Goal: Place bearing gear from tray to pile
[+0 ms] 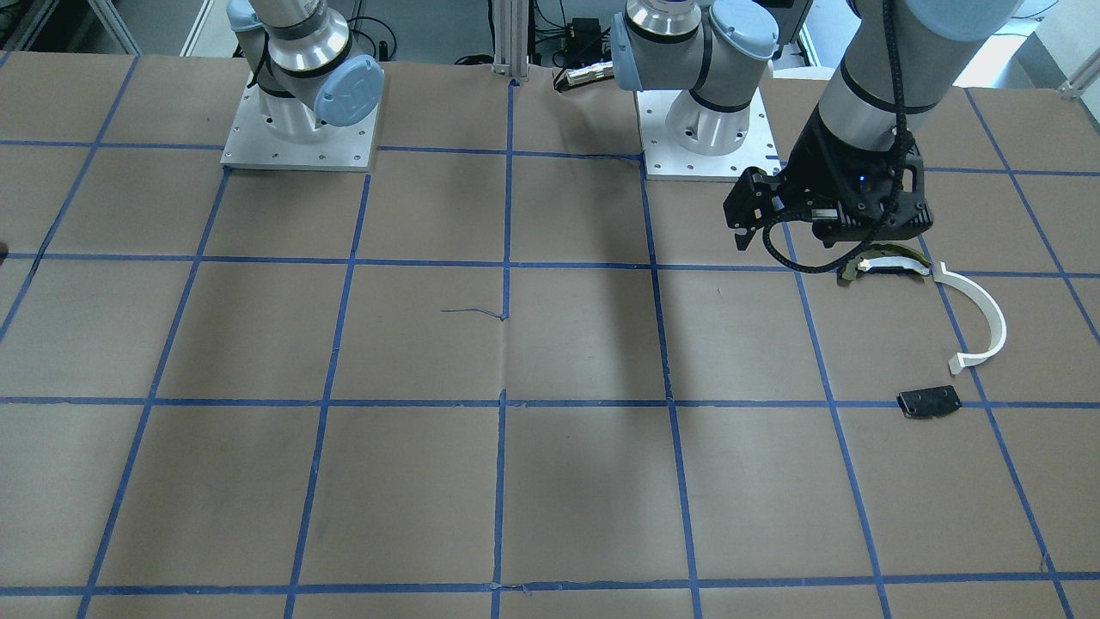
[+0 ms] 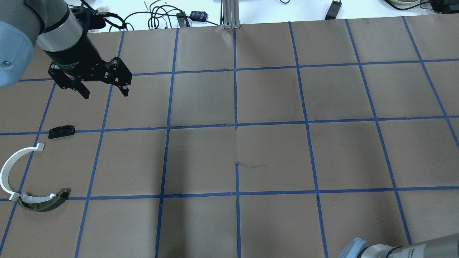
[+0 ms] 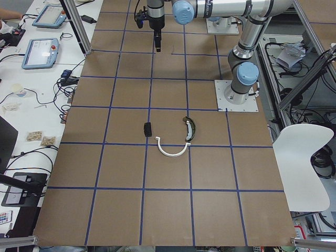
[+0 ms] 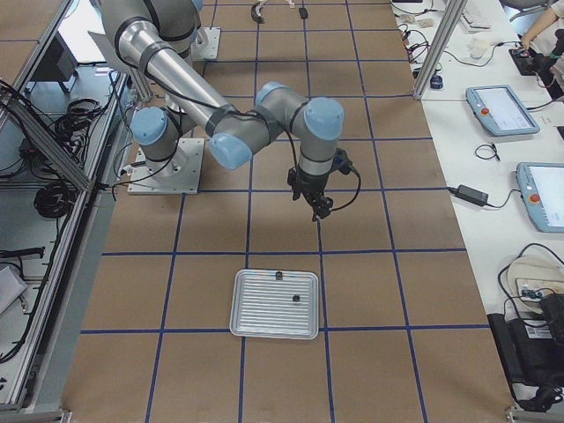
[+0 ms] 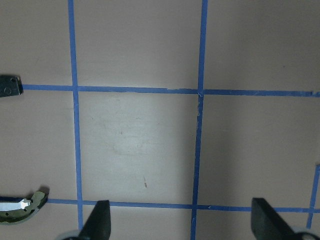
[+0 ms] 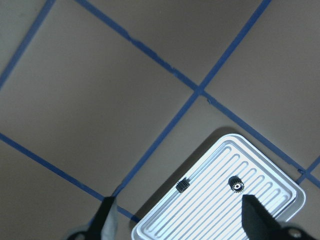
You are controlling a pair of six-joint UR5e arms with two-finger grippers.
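Observation:
Two small dark gears lie on the ribbed silver tray [image 6: 260, 210]: one on its side [image 6: 182, 185], one flat with a shiny centre [image 6: 235, 184]. My right gripper [image 6: 177, 222] is open and empty, hovering above the table just off the tray's corner; it also shows in the exterior right view [image 4: 317, 211]. The pile lies at the far left: a white half-ring strip [image 2: 7, 172], a dark curved piece with a white band [image 2: 41, 202] and a flat black plate [image 2: 61, 131]. My left gripper [image 2: 105, 95] is open and empty, above the table beyond the plate.
The table is brown paper with a blue tape grid. The tray [image 4: 275, 304] sits near the robot's right end, far from the pile [image 3: 172, 142]. Cables and tablets lie past the far table edge [image 2: 161, 18].

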